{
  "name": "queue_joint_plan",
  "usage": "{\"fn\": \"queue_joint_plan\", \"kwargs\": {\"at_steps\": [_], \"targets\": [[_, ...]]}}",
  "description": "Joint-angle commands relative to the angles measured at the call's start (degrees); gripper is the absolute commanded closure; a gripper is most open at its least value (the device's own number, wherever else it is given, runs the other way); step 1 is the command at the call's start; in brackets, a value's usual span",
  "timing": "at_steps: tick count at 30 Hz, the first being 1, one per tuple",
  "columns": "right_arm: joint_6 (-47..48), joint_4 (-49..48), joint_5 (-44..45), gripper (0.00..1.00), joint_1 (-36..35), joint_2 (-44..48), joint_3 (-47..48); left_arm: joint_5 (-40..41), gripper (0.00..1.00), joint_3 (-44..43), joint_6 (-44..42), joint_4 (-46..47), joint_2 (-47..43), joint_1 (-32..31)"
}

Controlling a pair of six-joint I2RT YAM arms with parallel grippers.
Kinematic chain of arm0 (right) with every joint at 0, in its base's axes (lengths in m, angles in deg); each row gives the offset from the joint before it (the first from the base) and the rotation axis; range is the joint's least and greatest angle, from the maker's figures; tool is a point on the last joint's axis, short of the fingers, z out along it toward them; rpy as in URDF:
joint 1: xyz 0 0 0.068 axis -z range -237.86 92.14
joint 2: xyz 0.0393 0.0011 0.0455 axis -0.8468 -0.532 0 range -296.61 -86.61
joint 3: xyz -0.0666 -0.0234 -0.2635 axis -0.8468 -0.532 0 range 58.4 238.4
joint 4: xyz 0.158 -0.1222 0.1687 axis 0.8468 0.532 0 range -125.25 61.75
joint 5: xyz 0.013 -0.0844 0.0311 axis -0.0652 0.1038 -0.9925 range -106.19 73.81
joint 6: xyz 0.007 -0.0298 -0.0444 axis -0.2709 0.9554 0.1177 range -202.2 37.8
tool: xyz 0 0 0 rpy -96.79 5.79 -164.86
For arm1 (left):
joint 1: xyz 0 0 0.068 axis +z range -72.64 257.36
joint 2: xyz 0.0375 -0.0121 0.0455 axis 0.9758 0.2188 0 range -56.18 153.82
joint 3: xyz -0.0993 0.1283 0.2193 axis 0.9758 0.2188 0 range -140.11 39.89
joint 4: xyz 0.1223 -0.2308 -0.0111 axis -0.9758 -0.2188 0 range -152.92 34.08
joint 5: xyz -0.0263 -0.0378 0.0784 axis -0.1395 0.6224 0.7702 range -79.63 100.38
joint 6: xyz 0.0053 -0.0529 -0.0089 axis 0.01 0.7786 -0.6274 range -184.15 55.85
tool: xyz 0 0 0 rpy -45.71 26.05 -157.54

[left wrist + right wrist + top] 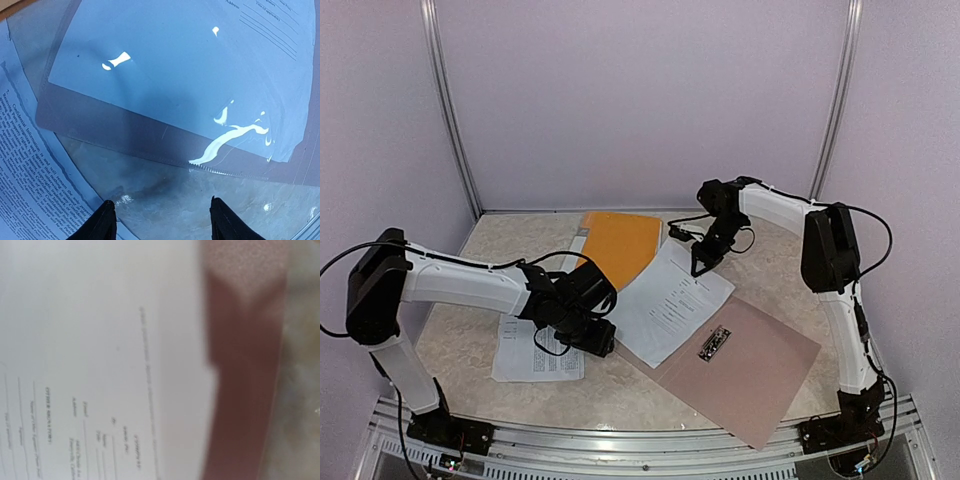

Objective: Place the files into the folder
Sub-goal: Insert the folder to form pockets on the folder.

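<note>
Beneath the left gripper (161, 222), glossy clear plastic (150, 100), unseen from above.

Soft, even overhead light fills the top view. The white form sheet (672, 297) is bright but not blown out, and the arms cast only faint, diffuse shadows on the worktop (460, 340) left of it.

In the left wrist view the sheet (165, 60) lies under a glossy clear sleeve (100, 120) carrying hard white glare streaks (the largest near the sheet's lower right corner). The cast is bluish. A dark smudge of shadow sits below the sheet, just above the left end effector (162, 225), and straight edges bow toward the borders.

The right wrist view is badly out of focus: print on the sheet (100, 315) smears, and the taupe cover (245, 365) right of it is a blur.
</note>
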Motion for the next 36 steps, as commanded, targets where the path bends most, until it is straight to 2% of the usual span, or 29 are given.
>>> {"fn": "queue_joint_plan", "kwargs": {"at_steps": [1, 11, 36], "targets": [[0.16, 0.90, 0.60, 1.00, -0.71, -0.85, 0.46, -3.92, 0.39, 1.16, 2.04, 4.08, -0.36, 0.52], [0.11, 0.54, 0.83, 1.00, -0.74, -0.72, 0.29, -8.27, 0.40, 0.90, 0.56, 6.67, 3.83, 2.73], [1.06, 0.98, -0.48, 1.00, -0.85, -1.32, 1.25, -9.07, 0.40, 3.14, 7.23, 11.76, 7.91, 3.55]]}}
